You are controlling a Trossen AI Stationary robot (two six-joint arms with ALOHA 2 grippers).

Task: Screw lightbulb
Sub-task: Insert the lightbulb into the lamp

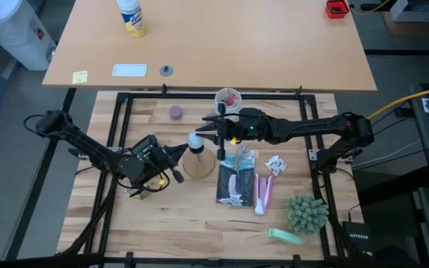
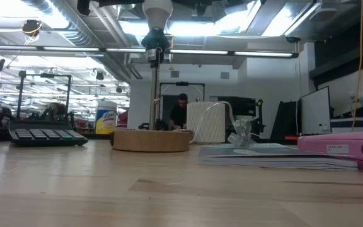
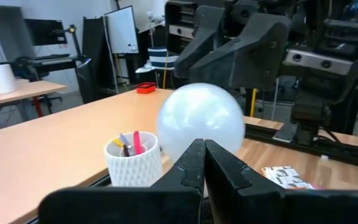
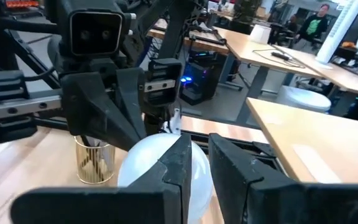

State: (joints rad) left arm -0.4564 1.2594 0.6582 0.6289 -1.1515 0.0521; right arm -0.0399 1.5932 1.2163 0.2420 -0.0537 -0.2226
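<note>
Right gripper [image 4: 194,165]: dark fingers narrowly parted, beside the crown of the lightbulb [image 1: 195,139] on the right arm's side, above the middle of the table. Left gripper [image 3: 204,163]: fingers pressed together, holding nothing, tip just beside the bulb on the opposite side, near the socket. Lightbulb: white, frosted, pear-shaped, smooth with a soft sheen; seated upright atop the black socket post [image 2: 154,85], neck entering the collar. Progress, judged: bulb placed in the socket, though in neither gripper's grip, so threading begun or under way; depth of thread not visible, hence final turns and withdrawal of both arms probably outstanding. Stand: round wooden disc [image 2: 151,140], pale grain, low and flat, carrying the slim dark post at its centre. Further outward: white cup [image 3: 133,163] with dimpled, lattice-like wall, holding red and coloured sticks, behind the stand; small purple round piece [image 1: 176,112] on the planks; dark booklet [image 1: 235,186] lying flat beside the stand; pink oblong case [image 2: 345,149], matte plastic; green spiky plant ball [image 1: 306,213]; mint-green flat piece [image 1: 284,236] near the front edge. Table [image 1: 155,216]: light butcher-block wood, fine seams, framed by black rails.
</note>
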